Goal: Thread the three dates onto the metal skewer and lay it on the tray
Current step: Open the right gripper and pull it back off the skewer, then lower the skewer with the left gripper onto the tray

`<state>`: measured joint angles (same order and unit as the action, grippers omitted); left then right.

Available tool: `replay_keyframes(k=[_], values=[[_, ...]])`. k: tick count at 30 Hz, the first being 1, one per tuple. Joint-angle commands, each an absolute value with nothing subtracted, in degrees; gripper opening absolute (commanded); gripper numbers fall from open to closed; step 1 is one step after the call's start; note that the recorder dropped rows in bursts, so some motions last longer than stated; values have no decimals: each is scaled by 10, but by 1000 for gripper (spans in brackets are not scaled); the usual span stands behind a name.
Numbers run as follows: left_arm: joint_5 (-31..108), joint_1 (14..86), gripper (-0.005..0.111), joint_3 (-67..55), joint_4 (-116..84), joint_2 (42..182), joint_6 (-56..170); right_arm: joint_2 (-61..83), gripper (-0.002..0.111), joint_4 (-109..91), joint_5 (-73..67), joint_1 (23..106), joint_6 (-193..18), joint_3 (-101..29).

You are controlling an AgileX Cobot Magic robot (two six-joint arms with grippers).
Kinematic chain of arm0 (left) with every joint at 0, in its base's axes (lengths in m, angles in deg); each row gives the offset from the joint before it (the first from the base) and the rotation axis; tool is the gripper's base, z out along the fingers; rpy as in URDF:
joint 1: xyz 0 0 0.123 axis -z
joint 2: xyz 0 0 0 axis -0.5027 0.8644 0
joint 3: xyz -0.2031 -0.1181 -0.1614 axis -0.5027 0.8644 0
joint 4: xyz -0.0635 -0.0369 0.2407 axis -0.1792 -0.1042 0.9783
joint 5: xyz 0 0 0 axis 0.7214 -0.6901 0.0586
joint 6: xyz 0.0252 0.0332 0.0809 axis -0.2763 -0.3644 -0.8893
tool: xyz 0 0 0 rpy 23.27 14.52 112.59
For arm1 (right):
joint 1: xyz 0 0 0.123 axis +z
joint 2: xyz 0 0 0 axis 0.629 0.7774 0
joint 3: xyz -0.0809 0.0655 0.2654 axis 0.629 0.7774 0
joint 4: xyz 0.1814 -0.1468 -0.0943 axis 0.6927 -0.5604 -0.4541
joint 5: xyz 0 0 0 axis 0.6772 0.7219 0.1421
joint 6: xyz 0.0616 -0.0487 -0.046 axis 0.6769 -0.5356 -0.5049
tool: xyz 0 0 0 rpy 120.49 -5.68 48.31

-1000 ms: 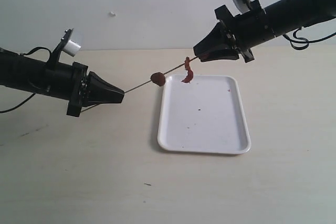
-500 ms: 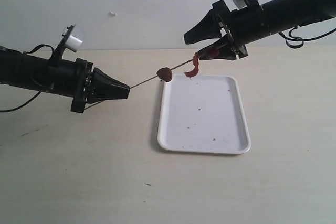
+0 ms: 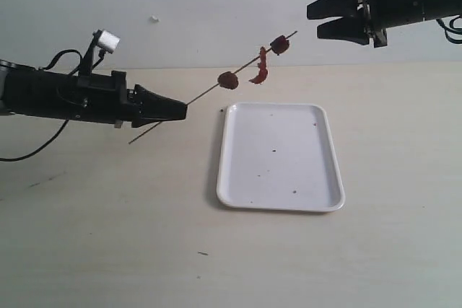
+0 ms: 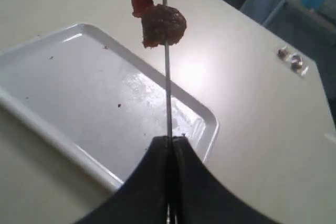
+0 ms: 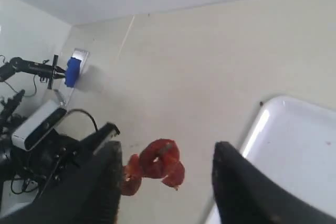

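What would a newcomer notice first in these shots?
The metal skewer is held up at a slant above the table by the shut left gripper, with the three dates strung along its upper half. Just past its tip, the right gripper hangs open and empty at the upper right of the exterior view. The tray lies lower down on the table with no date on it.

Left end effector (image 3: 183, 111) pinched closed, held low; right end effector (image 3: 315, 22) spread, high
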<state>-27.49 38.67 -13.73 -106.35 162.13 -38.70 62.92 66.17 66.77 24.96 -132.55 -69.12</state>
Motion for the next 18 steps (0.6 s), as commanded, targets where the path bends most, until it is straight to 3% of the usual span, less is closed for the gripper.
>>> replay_keyframes(k=[1, 5, 9, 18], values=[[-227, 428, 0, -138, -1109, 1620, -296, 622, 25, 687, 666, 238, -1337, -695], [-130, 469, 0, -116, -1164, 1620, -261, 622, 1, 688, 666, 237, -1335, -695], [-27, 507, 0, -107, -1164, 1620, -217, 615, 0, 688, 666, 237, -1335, -695], [50, 570, 0, -108, -1164, 1620, -230, 612, 0, 673, 666, 237, -1335, -695]])
